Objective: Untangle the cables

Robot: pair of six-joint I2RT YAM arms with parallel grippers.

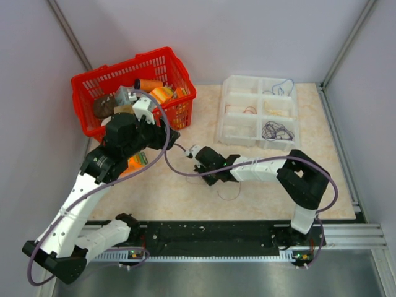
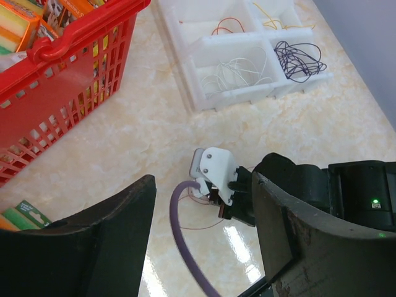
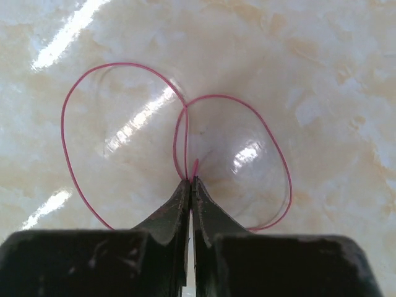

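Observation:
My right gripper [image 3: 190,180] is shut on a hair-thin red cable [image 3: 117,63], pinched where its two loops cross, low over the marble tabletop. From above, the right gripper [image 1: 209,178] is at the table's middle, with the cable's loop [image 1: 230,190] beside it. My left gripper [image 2: 203,179] is open and empty, hovering above the right gripper's white wrist camera [image 2: 213,170]. From above, the left gripper [image 1: 170,136] is next to the basket. Other cables lie sorted in a white tray [image 1: 224,114]: a dark purple bundle [image 2: 298,59], white, orange and yellow ones.
A red plastic basket [image 1: 117,69] full of packets stands at the back left, close to my left arm. The compartment tray [image 2: 185,74] stands at the back right. The right arm's thick purple hose [image 2: 185,241] curves under my left gripper. Grey walls enclose the table.

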